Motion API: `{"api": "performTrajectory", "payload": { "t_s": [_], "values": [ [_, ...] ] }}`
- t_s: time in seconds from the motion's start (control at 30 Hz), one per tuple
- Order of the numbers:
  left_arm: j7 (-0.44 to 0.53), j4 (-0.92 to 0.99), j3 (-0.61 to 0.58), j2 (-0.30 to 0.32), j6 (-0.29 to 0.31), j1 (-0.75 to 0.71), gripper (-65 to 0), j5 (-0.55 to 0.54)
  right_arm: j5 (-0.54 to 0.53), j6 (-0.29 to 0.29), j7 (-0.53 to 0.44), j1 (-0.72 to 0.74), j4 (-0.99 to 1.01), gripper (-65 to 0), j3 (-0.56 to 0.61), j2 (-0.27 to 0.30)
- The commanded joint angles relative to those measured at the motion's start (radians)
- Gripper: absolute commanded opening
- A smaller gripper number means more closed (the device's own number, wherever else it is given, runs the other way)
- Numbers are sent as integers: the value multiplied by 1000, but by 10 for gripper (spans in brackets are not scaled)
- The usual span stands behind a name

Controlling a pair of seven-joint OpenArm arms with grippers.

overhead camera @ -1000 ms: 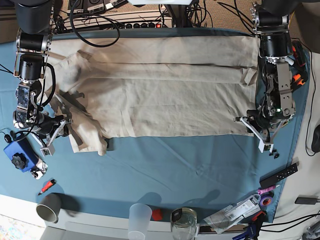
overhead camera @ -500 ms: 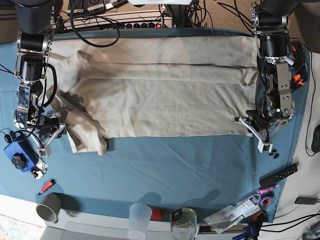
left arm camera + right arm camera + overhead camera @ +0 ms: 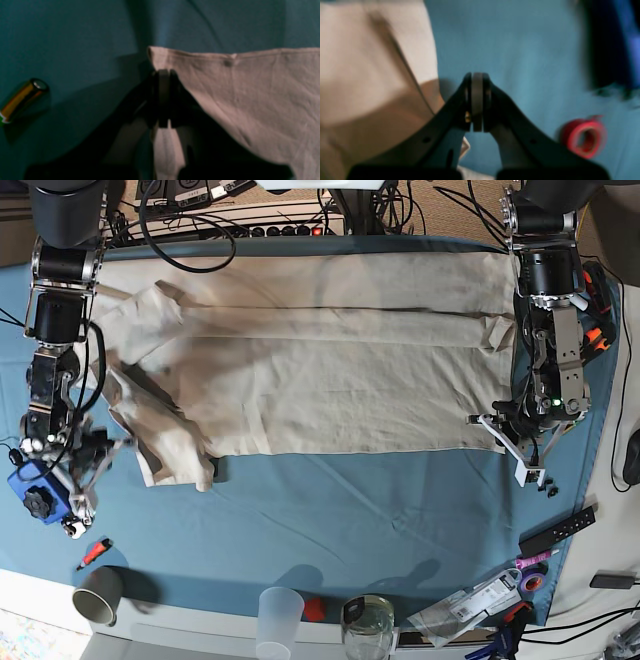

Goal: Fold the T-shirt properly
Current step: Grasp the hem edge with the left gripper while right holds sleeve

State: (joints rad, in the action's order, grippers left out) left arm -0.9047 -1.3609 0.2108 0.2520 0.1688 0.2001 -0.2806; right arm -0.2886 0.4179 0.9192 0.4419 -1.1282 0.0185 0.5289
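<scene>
T-shirt (image 3: 320, 370) flat, long axis L-R; left gripper (image 3: 163, 100) pinching hem corner, right gripper (image 3: 477, 102) closed, empty.

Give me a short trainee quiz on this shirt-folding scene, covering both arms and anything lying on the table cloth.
1. True or false: the left gripper has its jaws shut on a corner of the large plain beige cotton T-shirt.
2. In the right wrist view, what lies on the teal-blue table cloth near the right gripper? A) a red roll of tape B) a green sponge C) a metal spoon
3. Which arm's gripper is at the sleeve end of the T-shirt?

Key: 1 true; 2 A; 3 the right arm's.
</scene>
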Motion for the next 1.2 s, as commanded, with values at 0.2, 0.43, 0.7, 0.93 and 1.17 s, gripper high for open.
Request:
{"api": "performTrajectory", "payload": {
  "t_s": [0.2,0.43,0.7,0.93,1.17],
  "values": [
    [-50,2,-6,-5,11,5,-650,-10,-6,-1,-65,26,-100,-650,-7,14],
    [-49,2,-6,-5,11,5,-650,-11,30,108,-4,18,-100,-510,-6,14],
    [-49,2,-6,-6,11,6,-650,-11,24,106,-19,18,-81,-424,-6,11],
    [-49,2,-6,-5,11,5,-650,-11,28,171,-121,19,161,-424,-6,8],
    [-46,2,-6,-5,11,6,-650,-17,48,195,-154,21,215,-424,-6,-33]
  ]
}}
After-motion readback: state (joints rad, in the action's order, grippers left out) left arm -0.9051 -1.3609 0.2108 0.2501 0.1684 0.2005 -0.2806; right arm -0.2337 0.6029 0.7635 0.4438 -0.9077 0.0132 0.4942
